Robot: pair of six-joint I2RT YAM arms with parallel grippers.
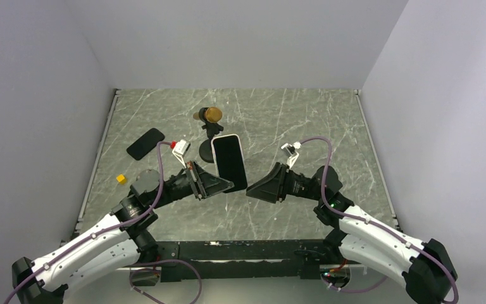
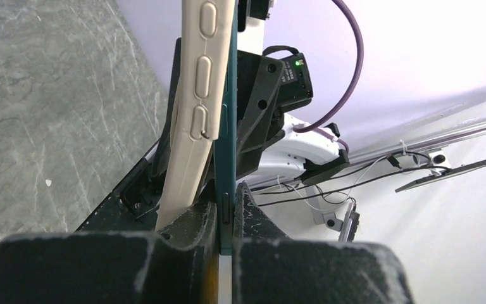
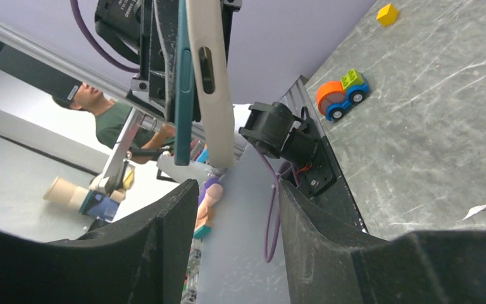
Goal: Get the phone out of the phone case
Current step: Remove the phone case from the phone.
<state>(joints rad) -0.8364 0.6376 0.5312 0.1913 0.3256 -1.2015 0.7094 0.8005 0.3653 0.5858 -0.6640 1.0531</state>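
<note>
The left gripper (image 2: 226, 215) pinches the teal phone (image 2: 225, 145), its cream phone case (image 2: 196, 95) splayed away beside the fingers; the right gripper (image 3: 237, 190) gapes empty nearby.

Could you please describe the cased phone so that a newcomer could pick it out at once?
Look to the middle of the grey marbled table. There the left gripper holds the cased phone by one edge, with its dark screen facing up. Unlike the black slab lying flat further left, it has a pale cream rim.
</note>
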